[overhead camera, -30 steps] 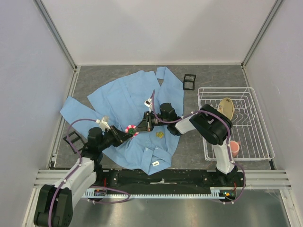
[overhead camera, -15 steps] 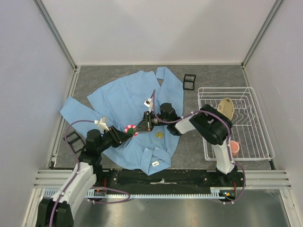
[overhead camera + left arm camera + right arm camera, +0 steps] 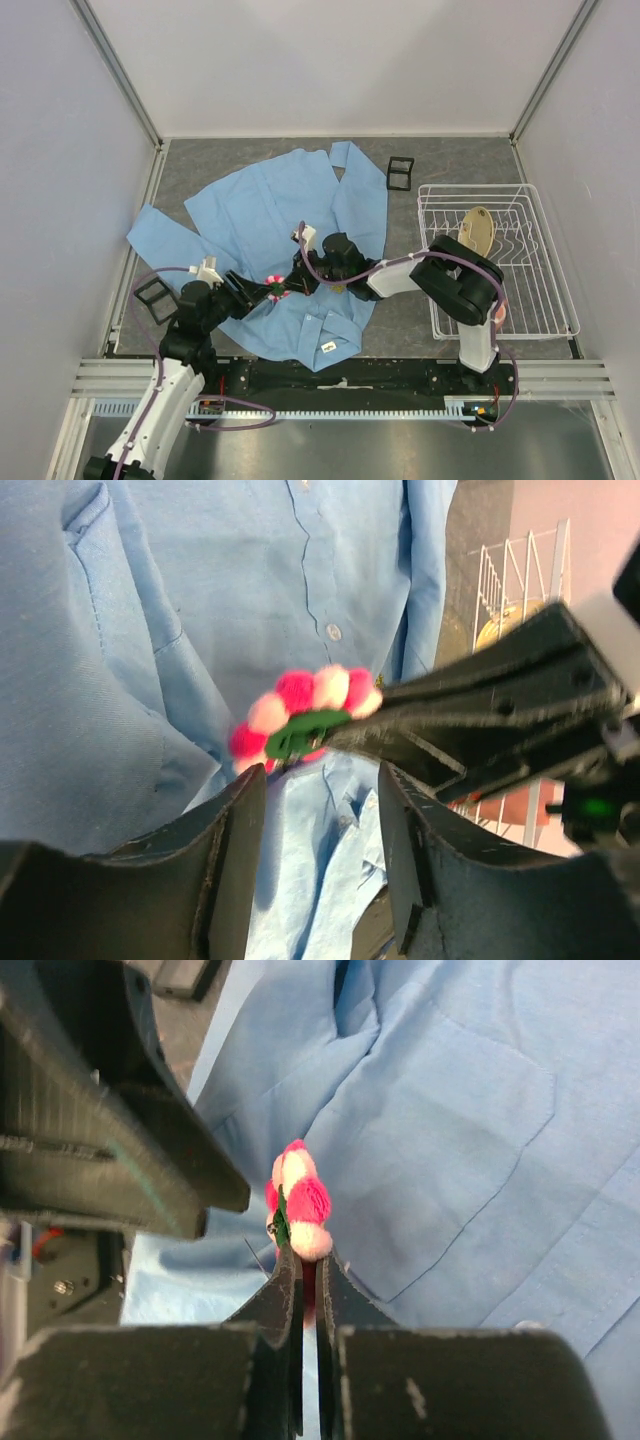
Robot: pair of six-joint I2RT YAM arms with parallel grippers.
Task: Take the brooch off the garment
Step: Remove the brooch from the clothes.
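The light blue shirt (image 3: 260,205) lies spread on the grey table. The pink flower brooch (image 3: 272,283) is near its lower front. My right gripper (image 3: 284,284) is shut on the brooch (image 3: 298,1198), pinching it edge-on just above the cloth; a thin pin shows beside it. My left gripper (image 3: 250,290) is just left of the brooch, open and empty. In the left wrist view the brooch (image 3: 300,712) shows its green back, held by the right fingers (image 3: 480,710), with shirt cloth (image 3: 320,850) between my own jaws.
A white wire rack (image 3: 540,300) at the right holds a wooden utensil (image 3: 480,228) and a pink cup (image 3: 494,312). Black square frames lie at the back (image 3: 400,172) and at the left (image 3: 155,298). A white label (image 3: 327,346) marks the shirt's collar.
Both grippers have shifted slightly nearer. The right gripper carried the brooch slightly nearer, and the left arm has drawn back.
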